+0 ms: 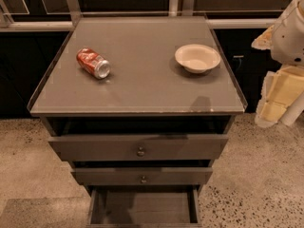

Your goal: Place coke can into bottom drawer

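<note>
The coke can (pixel 93 63), red with a silver end, lies on its side on the left part of the grey cabinet top (pixel 142 91). The bottom drawer (pixel 142 207) is pulled out at the foot of the cabinet, and its flat dark floor is bare. My gripper (pixel 273 103), with cream-coloured parts, hangs off the right edge of the cabinet beside the white arm (pixel 289 32). It is far from the can and holds nothing that I can see.
A cream bowl (pixel 197 57) stands on the right part of the cabinet top. Two wider drawers with round metal knobs, the upper (pixel 140 151) and the middle (pixel 143 179), are slightly out. Speckled floor surrounds the cabinet; dark cabinets and metal rails stand behind.
</note>
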You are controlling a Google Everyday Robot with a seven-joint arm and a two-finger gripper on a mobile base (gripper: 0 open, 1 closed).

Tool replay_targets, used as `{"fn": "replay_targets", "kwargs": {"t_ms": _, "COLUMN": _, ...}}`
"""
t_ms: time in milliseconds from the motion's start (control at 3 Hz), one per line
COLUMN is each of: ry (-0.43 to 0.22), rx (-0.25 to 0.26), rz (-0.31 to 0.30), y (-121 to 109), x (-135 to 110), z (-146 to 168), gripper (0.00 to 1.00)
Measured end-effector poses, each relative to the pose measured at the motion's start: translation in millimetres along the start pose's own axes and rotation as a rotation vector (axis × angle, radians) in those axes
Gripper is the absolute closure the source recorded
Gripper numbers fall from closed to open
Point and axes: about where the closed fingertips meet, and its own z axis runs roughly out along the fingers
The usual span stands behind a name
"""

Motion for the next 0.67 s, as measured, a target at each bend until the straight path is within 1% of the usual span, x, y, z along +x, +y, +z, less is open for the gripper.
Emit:
{"fn": "replay_targets", "kwargs": {"t_ms": 333, "ry": 0.0, "rx": 0.0, "rz": 0.0, "y": 0.0, "x": 0.0, "z": 0.0, "gripper": 0.0}}
{"fn": "replay_targets", "kwargs": {"t_ms": 667, "ry": -0.039, "rx": 0.024, "rz": 0.002, "y": -8.2, "x": -3.5, "z": 1.0, "gripper": 0.0}}
